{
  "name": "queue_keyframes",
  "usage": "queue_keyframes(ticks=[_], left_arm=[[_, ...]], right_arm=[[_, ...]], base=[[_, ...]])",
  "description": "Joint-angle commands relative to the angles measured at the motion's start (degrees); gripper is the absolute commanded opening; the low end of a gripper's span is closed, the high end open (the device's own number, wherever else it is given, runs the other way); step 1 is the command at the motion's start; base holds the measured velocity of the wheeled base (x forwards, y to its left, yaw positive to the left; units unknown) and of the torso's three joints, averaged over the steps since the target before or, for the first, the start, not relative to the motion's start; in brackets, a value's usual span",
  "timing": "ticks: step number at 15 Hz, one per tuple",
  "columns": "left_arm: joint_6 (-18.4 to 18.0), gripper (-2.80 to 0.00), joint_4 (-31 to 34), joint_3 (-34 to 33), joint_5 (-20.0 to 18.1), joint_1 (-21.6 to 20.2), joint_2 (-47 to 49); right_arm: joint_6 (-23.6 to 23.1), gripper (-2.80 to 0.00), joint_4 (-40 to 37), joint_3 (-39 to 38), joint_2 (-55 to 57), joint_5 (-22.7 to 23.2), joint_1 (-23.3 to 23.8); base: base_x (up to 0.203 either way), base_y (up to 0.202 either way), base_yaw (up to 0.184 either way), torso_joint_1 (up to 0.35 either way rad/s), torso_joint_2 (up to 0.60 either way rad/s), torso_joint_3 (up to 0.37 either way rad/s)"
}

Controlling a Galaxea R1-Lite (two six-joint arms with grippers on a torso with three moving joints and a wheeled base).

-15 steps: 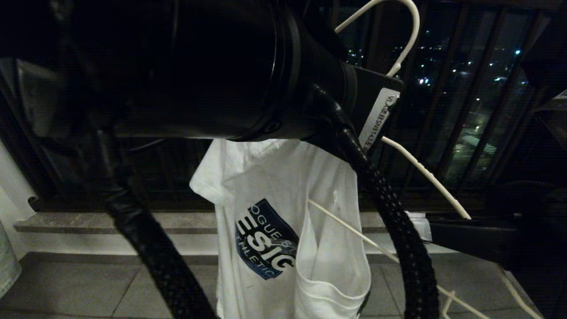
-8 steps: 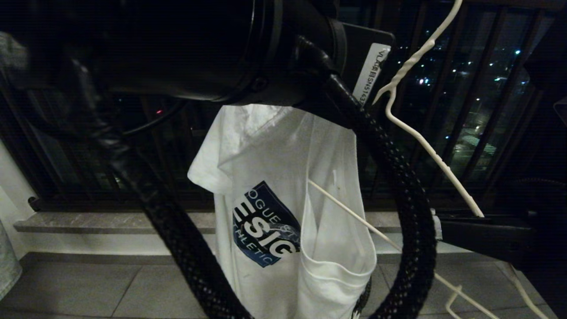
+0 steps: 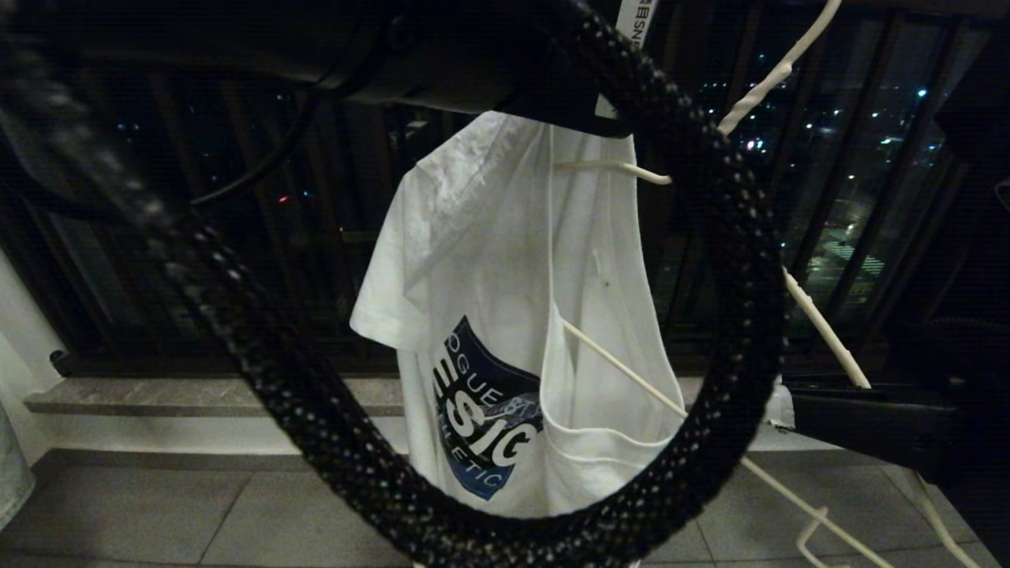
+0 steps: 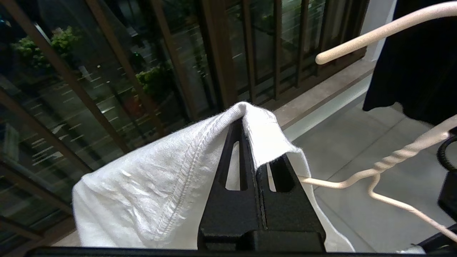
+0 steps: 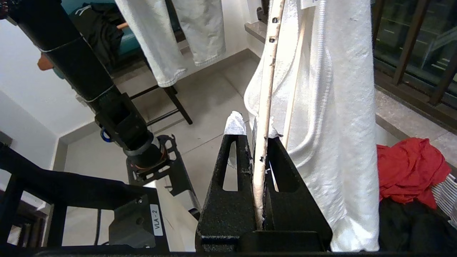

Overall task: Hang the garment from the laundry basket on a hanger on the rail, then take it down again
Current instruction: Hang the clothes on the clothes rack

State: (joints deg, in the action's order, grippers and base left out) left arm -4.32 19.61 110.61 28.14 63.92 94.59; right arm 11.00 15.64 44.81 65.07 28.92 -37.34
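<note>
Lifting the shirt (image 3: 505, 315) higher than a second ago, our left gripper (image 4: 246, 123) has carried its pinched fold up toward the top of the head view, and the printed chest panel still hangs at about the same height in the frame with the fabric stretched longer beneath the grip. The left jaws are pressed together on a hemmed edge of the shirt, the cloth folded over their tips.

Our right gripper (image 5: 259, 137) sits low at the right, jaws clamped on an arm of the hanger (image 3: 824, 331), with white tape wrapped on its fingertips. The hanger's twisted neck has swung up too (its hook now runs out of the head view), and one wire arm passes through the shirt's opening.

We judge that the shirt is being threaded onto the hanger, held clear of the floor between both grippers; the raise pulls the fabric along the wire. The hanging step is not yet done, since no rail shows in these views. The basket (image 5: 446, 196) with red cloth lies just beside the right gripper.
</note>
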Motion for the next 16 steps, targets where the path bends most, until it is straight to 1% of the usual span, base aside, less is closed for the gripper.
queue_keyframes(ticks=[1,5,8,11,16], left_arm=[[0.37,-2.8,0.07,-0.12,0.07,0.87,-0.29],[0.79,-2.8,0.22,-0.8,-0.1,2.93,0.22],[0.81,-2.8,0.07,-1.53,-0.1,3.58,0.33],[1.49,-2.8,0.06,-1.36,-0.1,6.21,0.24],[1.51,-2.8,0.07,-1.36,-0.01,7.09,0.68]], right_arm=[[0.17,-2.8,0.18,0.01,-0.03,0.18,-0.01],[0.43,-2.8,4.27,-1.31,-0.12,0.18,-0.01],[0.43,-2.8,4.4,-1.31,-0.03,0.18,-0.01],[0.43,-2.8,4.4,-1.31,0.32,0.18,-0.01],[0.43,-2.8,4.44,-1.26,0.1,0.18,-0.01]], base=[[0.0,0.0,0.0,0.0,0.0,0.0],[0.0,0.0,0.0,0.0,0.0,0.0],[0.0,0.0,0.0,0.0,0.0,0.0],[0.0,0.0,0.0,0.0,0.0,0.0],[0.0,0.0,0.0,0.0,0.0,0.0]])
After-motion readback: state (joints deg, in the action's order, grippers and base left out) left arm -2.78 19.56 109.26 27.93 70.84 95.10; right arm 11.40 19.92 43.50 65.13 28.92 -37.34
